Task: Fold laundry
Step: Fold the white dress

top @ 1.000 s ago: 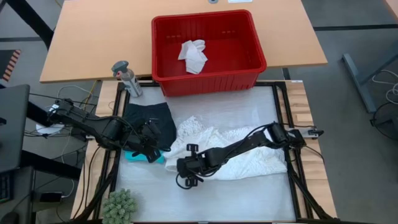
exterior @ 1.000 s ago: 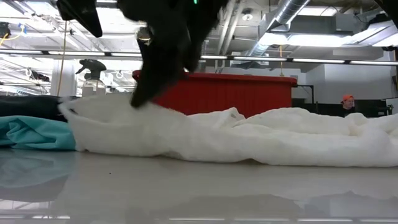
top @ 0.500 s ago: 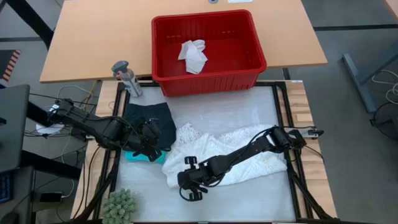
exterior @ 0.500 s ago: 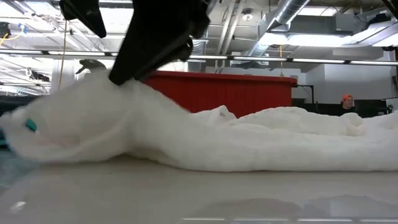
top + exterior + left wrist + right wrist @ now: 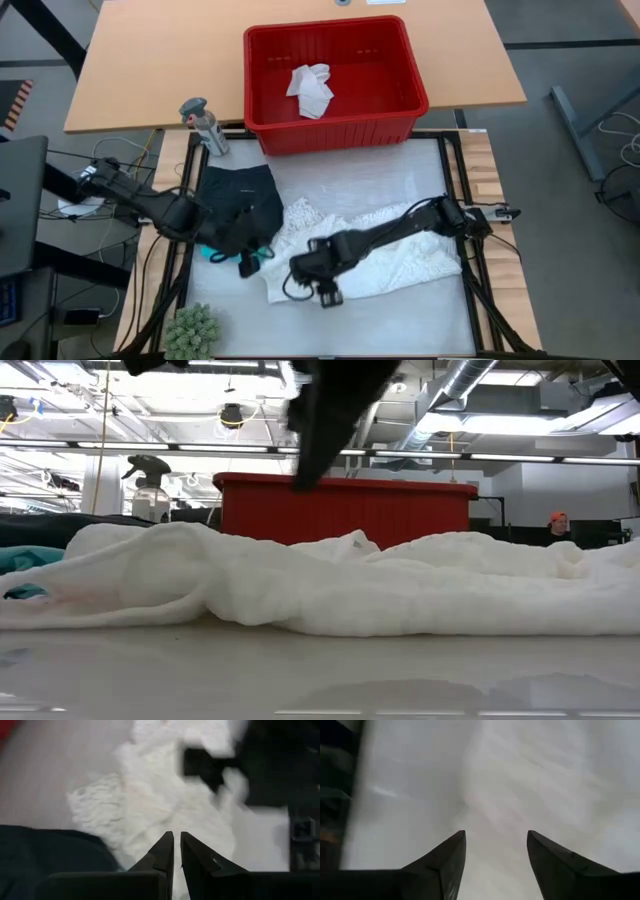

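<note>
Right gripper [image 5: 495,851], fingers spread and holding nothing, hangs over the near left part of the white garment [image 5: 400,260], which lies rumpled mid-table. Left gripper [image 5: 173,851], fingers pressed together, sits at the teal garment [image 5: 262,254] and black shorts [image 5: 240,200], left of the white one. Advisable: flatten the white cloth before creasing, keeping its edges aligned.

Right gripper [image 5: 322,288] extended across the centre, fingers [image 5: 445,857] spread apart and empty. Left gripper [image 5: 243,262] reached in from the left, fingers [image 5: 162,852] pressed together.
</note>
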